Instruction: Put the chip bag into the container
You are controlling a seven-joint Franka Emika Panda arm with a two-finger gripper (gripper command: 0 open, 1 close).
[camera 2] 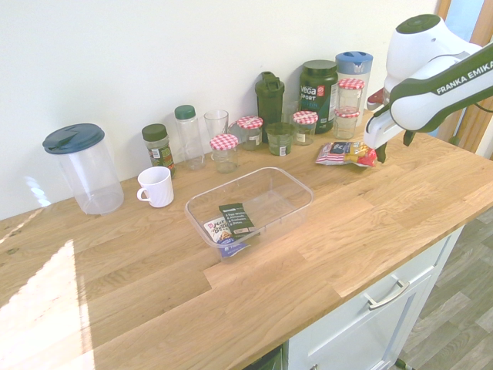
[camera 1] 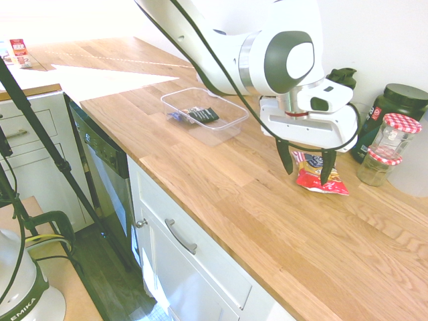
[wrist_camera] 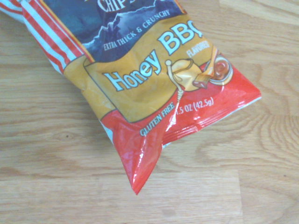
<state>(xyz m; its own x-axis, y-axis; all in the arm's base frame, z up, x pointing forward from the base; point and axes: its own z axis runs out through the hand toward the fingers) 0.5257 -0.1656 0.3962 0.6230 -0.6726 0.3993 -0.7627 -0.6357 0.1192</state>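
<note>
The chip bag [camera 1: 322, 179] [camera 2: 345, 153] lies flat on the wooden counter, a red packet with a dark blue top and yellow band. It fills the wrist view [wrist_camera: 154, 84], where "Honey BBQ" is readable. My gripper [camera 1: 307, 166] [camera 2: 383, 146] hangs just above the bag's near end, open, its dark fingers [camera 1: 285, 158] still above the packet and holding nothing. The container [camera 1: 204, 114] [camera 2: 248, 204] is a shallow clear tub further along the counter, well apart from the gripper. A small dark wrapper and a white and blue one lie in it.
Glass jars with red-checked lids [camera 1: 388, 147] [camera 2: 305, 126] and a dark green tub [camera 2: 318, 94] stand along the wall behind the bag. A white mug [camera 2: 156, 186], a clear pitcher [camera 2: 83, 167] and bottles sit further along. The counter edge [camera 1: 200, 221] runs over white drawers.
</note>
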